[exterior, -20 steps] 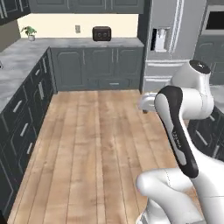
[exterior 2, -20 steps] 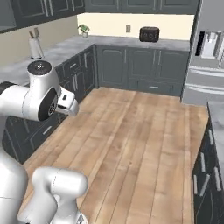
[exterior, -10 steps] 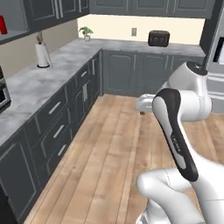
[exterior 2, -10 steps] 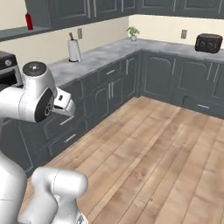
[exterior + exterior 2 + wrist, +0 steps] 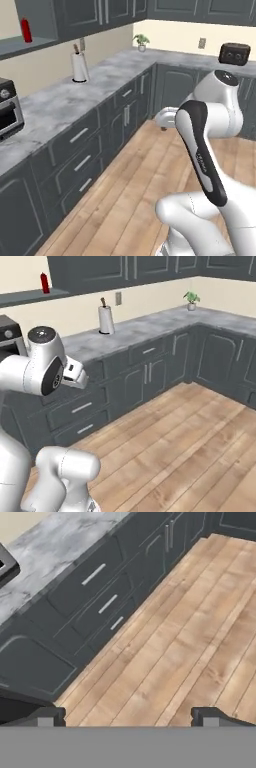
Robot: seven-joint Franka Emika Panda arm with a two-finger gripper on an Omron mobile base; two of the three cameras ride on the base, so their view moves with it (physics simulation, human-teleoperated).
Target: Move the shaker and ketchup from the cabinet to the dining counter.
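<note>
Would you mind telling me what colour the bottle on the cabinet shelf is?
The bottle is red, clearest in the left base view, standing on the grey shelf.

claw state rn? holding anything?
Claw: open, tips wide apart, nothing between them; wood floor below.

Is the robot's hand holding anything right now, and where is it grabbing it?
Nothing. The hand is open and empty, with only wooden floor between its fingertips.

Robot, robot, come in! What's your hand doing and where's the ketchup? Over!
Gripper open, empty, over the wood floor. Ketchup upright on the cabinet shelf, untouched. Nothing between; shaker not spotted.
</note>
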